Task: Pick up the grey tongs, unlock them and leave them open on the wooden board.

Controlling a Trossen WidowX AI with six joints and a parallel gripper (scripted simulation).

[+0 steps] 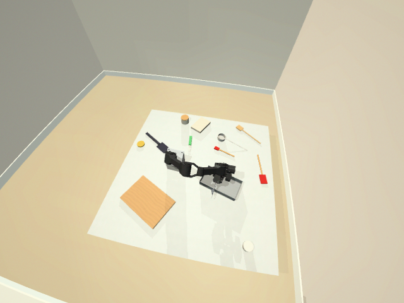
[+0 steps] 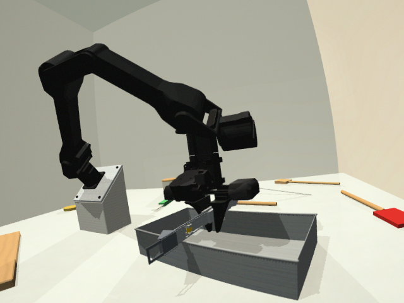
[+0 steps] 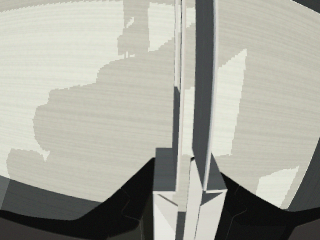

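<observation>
The grey tongs (image 1: 212, 190) (image 2: 162, 247) (image 3: 204, 75) lie slantwise across the roasting tin (image 1: 240, 184) (image 2: 244, 264) (image 3: 30, 200). One end sticks out past the tin's near rim; a small yellow part (image 2: 189, 230) shows along them. Their two arms run close side by side in the wrist view, with a narrow gap. My gripper (image 2: 213, 228) (image 3: 175, 166) points down over the tin and is shut on the tongs, one finger on each side. I cannot tell whether the lock is engaged. The wooden board (image 1: 146, 202) (image 2: 6, 257) lies flat, apart from the tin.
The arm's base block (image 2: 104, 211) stands behind and left of the tin. A red-headed spatula (image 1: 262, 178) (image 2: 391, 216) lies to the right. A smaller red-headed tool (image 1: 225, 152) and a strainer (image 1: 221, 137) lie behind the tin. A white round item (image 1: 248, 246) sits near the front right.
</observation>
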